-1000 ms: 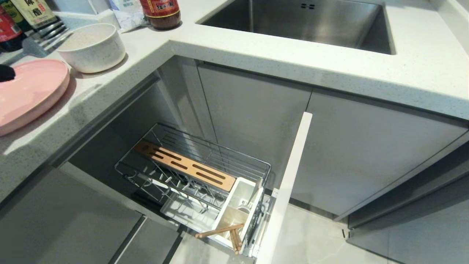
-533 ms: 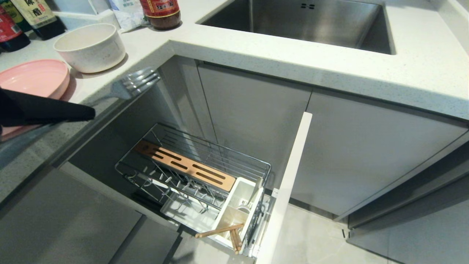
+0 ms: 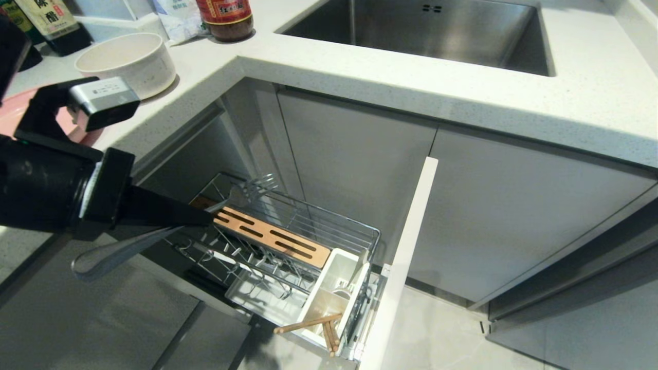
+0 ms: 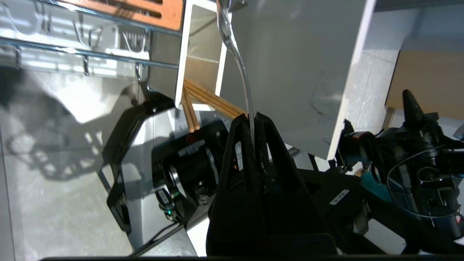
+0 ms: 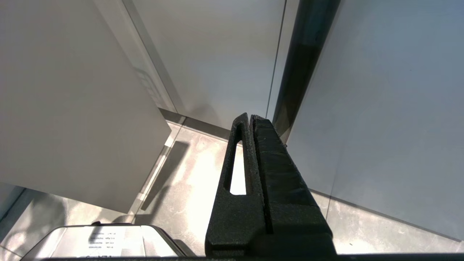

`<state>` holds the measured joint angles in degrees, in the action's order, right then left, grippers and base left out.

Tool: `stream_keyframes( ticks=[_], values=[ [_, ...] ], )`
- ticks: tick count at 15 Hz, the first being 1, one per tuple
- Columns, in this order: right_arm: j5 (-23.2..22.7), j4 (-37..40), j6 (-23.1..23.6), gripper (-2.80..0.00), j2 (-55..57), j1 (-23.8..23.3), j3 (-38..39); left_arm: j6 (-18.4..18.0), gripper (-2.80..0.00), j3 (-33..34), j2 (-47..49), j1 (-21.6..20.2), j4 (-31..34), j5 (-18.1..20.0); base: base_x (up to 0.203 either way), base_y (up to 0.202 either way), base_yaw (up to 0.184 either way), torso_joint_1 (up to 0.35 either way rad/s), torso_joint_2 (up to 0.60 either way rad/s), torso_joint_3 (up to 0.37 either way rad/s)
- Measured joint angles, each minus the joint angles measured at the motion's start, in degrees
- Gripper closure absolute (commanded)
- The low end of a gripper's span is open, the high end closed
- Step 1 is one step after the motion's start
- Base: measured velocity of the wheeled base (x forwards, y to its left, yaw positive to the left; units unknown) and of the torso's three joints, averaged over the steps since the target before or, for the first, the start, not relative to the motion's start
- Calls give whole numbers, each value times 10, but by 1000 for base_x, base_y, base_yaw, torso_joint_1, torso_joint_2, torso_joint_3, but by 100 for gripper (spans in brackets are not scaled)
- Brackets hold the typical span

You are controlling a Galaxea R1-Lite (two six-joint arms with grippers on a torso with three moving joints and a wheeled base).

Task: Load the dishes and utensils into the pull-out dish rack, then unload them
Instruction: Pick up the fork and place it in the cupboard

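Observation:
My left gripper [image 3: 208, 218] is shut on the silver fork [image 3: 241, 192] near mid-handle. It hovers over the far end of the pull-out dish rack [image 3: 354, 231], the tines above the slotted wooden strip [image 3: 267, 234]. In the left wrist view the fork [image 4: 235, 54] runs out from the left gripper [image 4: 252, 116] towards the white utensil cup [image 4: 183, 54]. The wooden chopsticks [image 3: 313, 324] lean out of that cup [image 3: 334, 288]. On the counter sit the cream bowl [image 3: 128, 64] and the pink plate [image 3: 10, 115], partly hidden by my arm. The right gripper [image 5: 250, 116] is shut, empty, low beside the cabinets.
The rack's white panel front [image 3: 406, 246] stands out into the aisle. A steel sink [image 3: 426, 31] is set in the speckled countertop [image 3: 360, 77]. Sauce bottles [image 3: 226, 18] stand at the back. My base [image 4: 163, 174] is below the rack's front end.
The left arm swung off the counter and down to the right with the fork, from beside the plate to above the rack. Nothing else moved.

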<state>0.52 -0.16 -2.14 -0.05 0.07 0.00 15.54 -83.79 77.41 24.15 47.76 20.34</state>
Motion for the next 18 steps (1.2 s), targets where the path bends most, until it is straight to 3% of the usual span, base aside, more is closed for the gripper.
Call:
stream_keyframes(
  ticks=[4, 7, 11, 18],
  values=[
    [0, 0, 0, 0, 0, 0, 0, 67, 0, 4, 51, 85, -2, -92, 0, 0, 0, 0, 0, 0],
    [0, 0, 0, 0, 0, 0, 0, 107, 0, 4, 94, 114, -6, -162, 0, 0, 0, 0, 0, 0],
    [0, 0, 0, 0, 0, 0, 0, 130, 0, 2, 145, 138, -6, -174, 0, 0, 0, 0, 0, 0],
    [0, 0, 0, 0, 0, 0, 0, 134, 0, 3, 211, 169, -2, -182, 0, 0, 0, 0, 0, 0]
  ],
)
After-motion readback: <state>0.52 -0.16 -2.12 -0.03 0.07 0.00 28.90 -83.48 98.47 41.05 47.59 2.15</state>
